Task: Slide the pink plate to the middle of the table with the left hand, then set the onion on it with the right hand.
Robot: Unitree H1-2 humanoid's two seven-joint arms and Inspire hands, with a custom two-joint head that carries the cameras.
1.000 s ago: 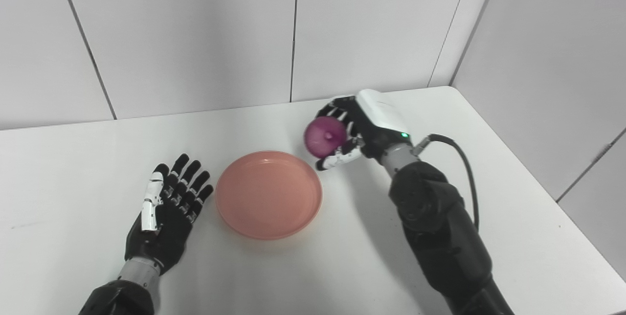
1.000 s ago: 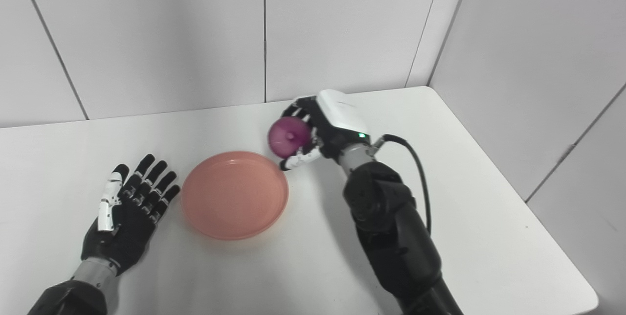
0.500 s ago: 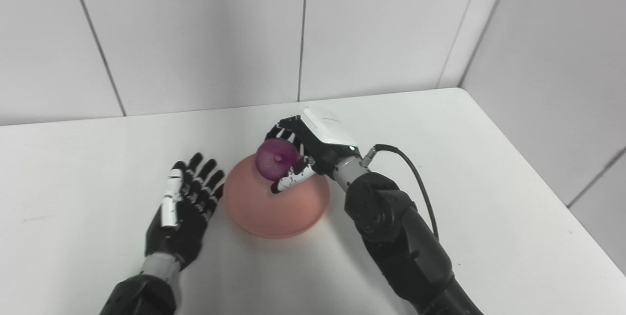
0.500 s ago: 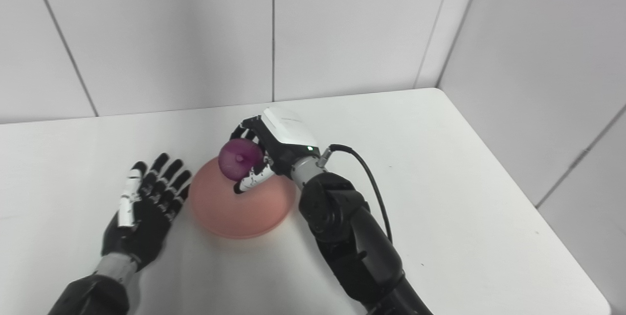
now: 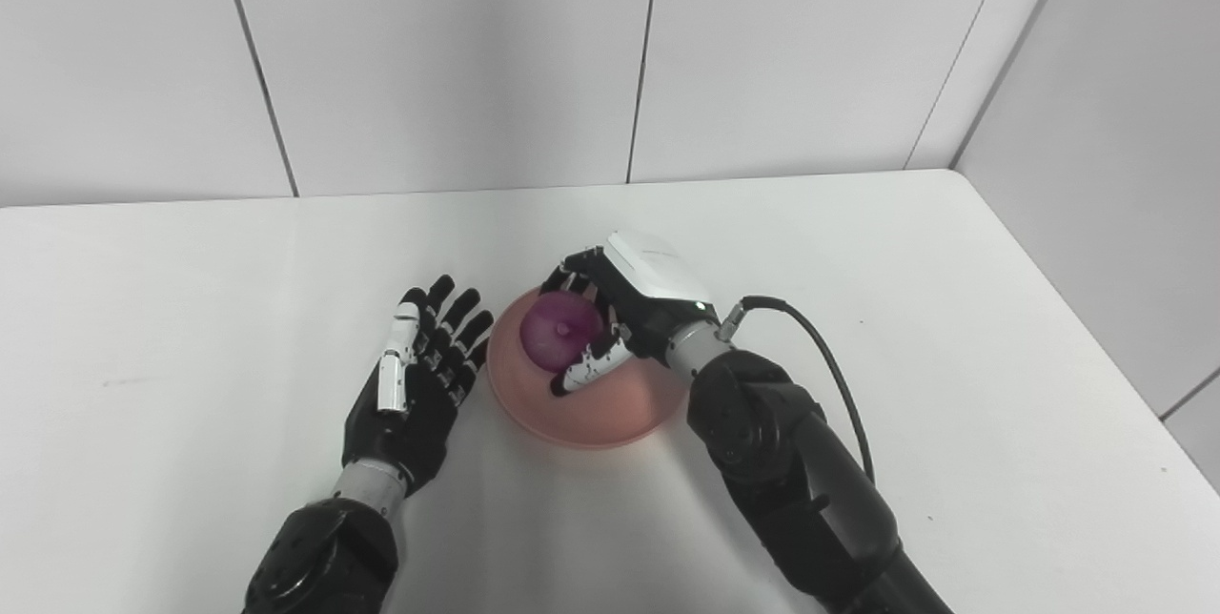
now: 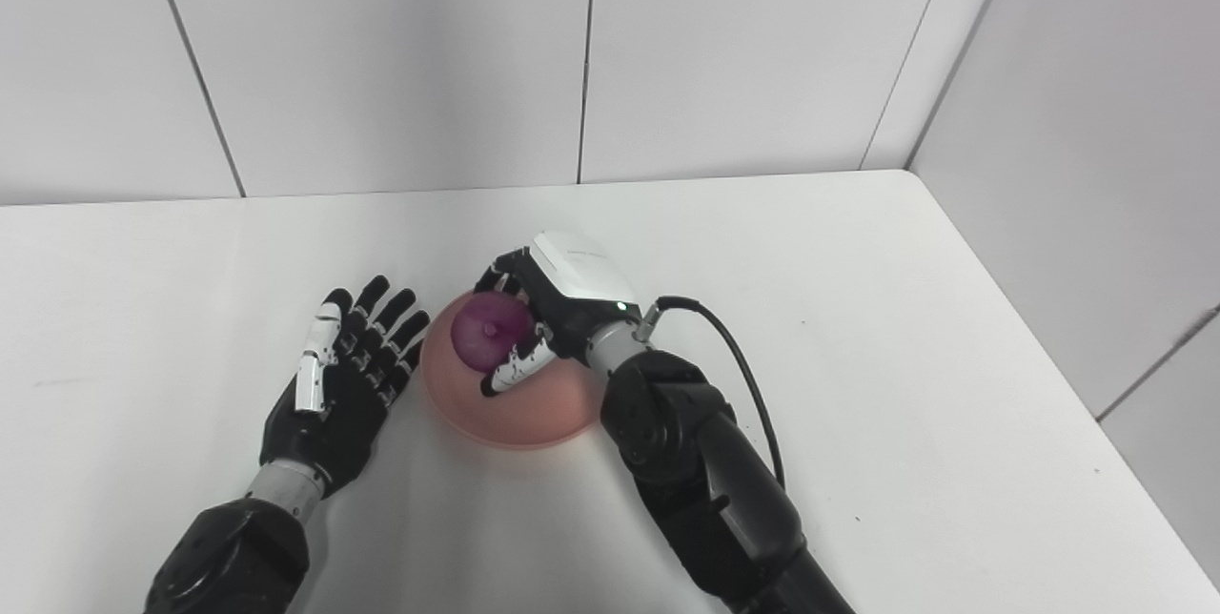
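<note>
The pink plate (image 5: 610, 409) sits near the middle of the white table. My right hand (image 5: 624, 309) hovers over the plate's far half, shut on the purple onion (image 5: 558, 342), fingers curled behind it and the thumb under it. Whether the onion touches the plate's surface I cannot tell. My left hand (image 5: 419, 380) hovers a little above the table just left of the plate, fingers spread and holding nothing, its fingertips close to the plate's rim (image 6: 429, 385).
The white table (image 5: 191, 328) runs back to grey panelled walls. Its right edge (image 5: 1077, 318) slants down along the right side. A black cable (image 5: 839, 376) loops off my right wrist.
My right hand has carried the onion leftward and down over the plate. The camera has swung, shifting the whole scene rightward in the picture. My left hand stays beside the plate.
</note>
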